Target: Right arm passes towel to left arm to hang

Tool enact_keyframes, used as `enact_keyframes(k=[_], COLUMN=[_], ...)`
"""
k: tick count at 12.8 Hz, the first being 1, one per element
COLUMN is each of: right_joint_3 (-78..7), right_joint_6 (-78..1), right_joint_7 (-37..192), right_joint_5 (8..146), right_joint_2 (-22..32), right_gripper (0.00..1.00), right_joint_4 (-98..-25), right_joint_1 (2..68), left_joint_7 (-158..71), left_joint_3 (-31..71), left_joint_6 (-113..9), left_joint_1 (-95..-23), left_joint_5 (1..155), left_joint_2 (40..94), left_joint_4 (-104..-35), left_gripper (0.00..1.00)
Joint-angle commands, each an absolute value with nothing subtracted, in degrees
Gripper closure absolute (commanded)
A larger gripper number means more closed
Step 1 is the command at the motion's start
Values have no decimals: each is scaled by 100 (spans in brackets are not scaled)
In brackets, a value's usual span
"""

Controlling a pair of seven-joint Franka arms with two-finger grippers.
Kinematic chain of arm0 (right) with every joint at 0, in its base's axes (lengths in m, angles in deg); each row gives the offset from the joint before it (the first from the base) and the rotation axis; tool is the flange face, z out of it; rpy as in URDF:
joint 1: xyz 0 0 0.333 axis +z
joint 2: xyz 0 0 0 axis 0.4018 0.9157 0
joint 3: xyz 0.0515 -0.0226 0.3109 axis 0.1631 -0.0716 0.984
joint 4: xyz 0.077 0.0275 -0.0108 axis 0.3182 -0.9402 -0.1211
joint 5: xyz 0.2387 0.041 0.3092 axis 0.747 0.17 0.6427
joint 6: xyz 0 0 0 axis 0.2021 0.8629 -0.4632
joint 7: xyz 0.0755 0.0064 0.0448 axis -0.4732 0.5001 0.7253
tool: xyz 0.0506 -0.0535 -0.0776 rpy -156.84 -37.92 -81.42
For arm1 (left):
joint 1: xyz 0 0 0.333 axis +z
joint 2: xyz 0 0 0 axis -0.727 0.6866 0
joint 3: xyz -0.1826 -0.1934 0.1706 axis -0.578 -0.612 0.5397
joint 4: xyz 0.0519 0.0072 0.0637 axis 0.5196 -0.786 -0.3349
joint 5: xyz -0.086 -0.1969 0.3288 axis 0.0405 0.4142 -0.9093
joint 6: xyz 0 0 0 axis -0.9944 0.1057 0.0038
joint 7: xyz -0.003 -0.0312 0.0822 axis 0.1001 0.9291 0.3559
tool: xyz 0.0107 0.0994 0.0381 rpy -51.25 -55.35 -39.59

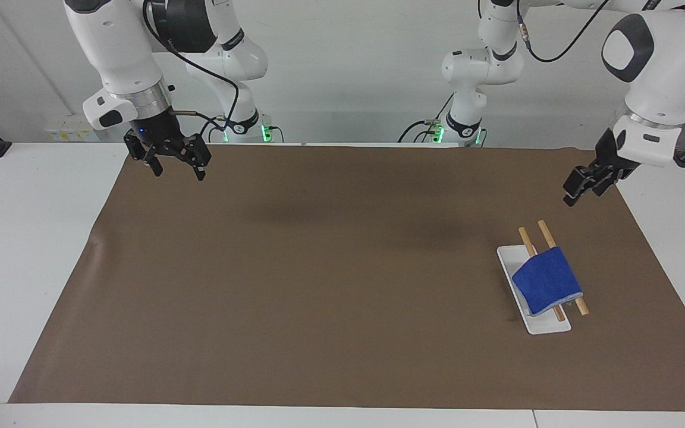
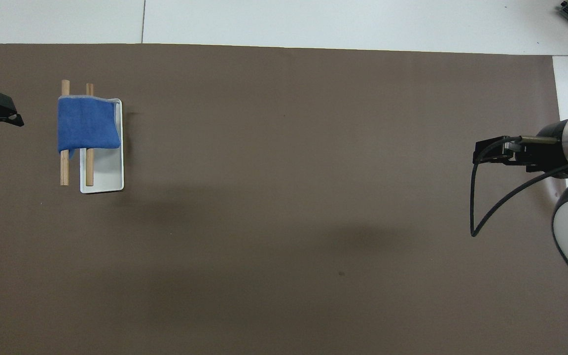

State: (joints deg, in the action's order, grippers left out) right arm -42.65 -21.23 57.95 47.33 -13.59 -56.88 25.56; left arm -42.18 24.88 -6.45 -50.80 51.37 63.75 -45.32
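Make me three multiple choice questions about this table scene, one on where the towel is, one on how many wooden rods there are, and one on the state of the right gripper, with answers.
1. Where is the towel?
A. Draped over the wooden rods above the white tray
B. Flat on the brown mat, mid-table
C. Held in a gripper

2. How many wooden rods are there?
A. One
B. Two
C. Four

3. What is the right gripper doing?
A. Gripping the towel
B. Pressing on the tray
C. Open, holding nothing, over the mat's edge

Answers:
1 A: the blue cloth lies across both rods.
2 B: two rod ends stick out past the towel.
3 C: its fingertips stand apart, with nothing between them.
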Motion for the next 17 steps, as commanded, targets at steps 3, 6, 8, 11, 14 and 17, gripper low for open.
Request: enact_keyframes(k=[3, 6, 8, 11, 14, 17], right_joint_3=[-4232, -4223, -4223, -4241, -4267, -4267], right_joint_6=[-1993, -1984, -1993, -1984, -1993, -1966], right_joint_7=[5896, 5896, 5922, 5913, 5913, 5922], right_joint_5=[4664, 4673, 4682, 4682, 4682, 4717], right_joint_2=[-1298, -1351, -1369, -1377, -1369, -1369], right_gripper=[0, 0, 0, 0, 0, 0], right_joint_4=[-5556, -5617, -5652, -5661, -5661, -5652], right_joint_1=[2492, 2492, 2492, 2483, 2483, 2501], left_joint_7=[-3284, -3258, -3258, -3240, -3187, -3178], left_joint_3=[2511, 2520, 2520, 2537, 2537, 2520], left_joint_6=[-444, -436, -357, -479, -550, -541], left_joint_1=[-5183, -5165, -5165, -5165, -5156, -5174], left_joint_5=[4936, 4901, 4928, 5042, 5042, 5059], left_joint_2=[6481, 6489, 6489, 6402, 6358, 6375], left_joint_4=[-4294, -4285, -4277, -4460, -4549, -4479], left_gripper=[29, 30, 32, 12, 0, 0])
